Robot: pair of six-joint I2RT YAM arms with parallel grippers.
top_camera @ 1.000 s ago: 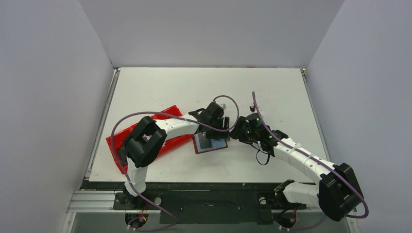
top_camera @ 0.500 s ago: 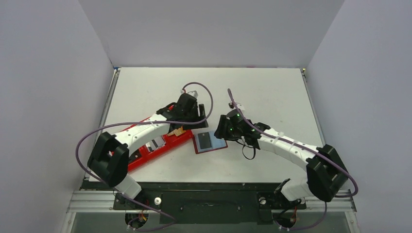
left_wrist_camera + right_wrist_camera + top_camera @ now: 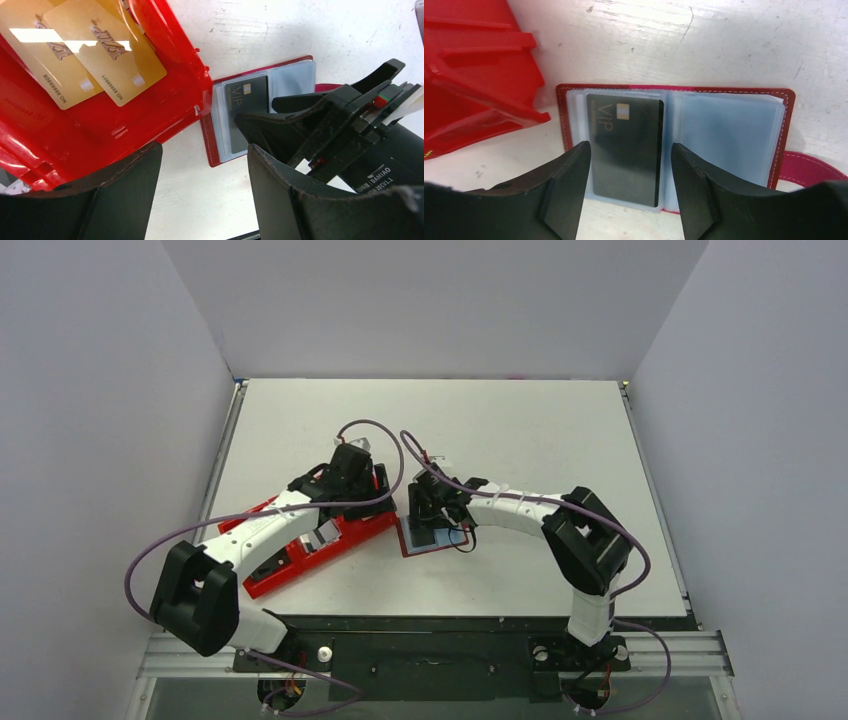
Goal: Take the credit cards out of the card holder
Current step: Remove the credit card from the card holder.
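The red tray [image 3: 474, 100] blocks the left edge of the card holder [image 3: 724, 135]. The right gripper [image 3: 629, 175] hangs over it; open table [image 3: 560, 440] lies upper right.

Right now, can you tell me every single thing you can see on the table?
Table: one, white, under everything.
Tray: one, bright red, left of the middle.
Gold cards: two, gold, overlapping inside the tray.
Card holder: one, dark red with grey-blue pockets, lying open beside the tray.
Black VIP card: one, black, in the holder's pocket nearest the tray.
Strap tab: one, pink, sticking out from the holder's far side.
Left gripper: one, black, open and empty, above the tray's edge.
Right gripper: one, black, open, over the black VIP card.
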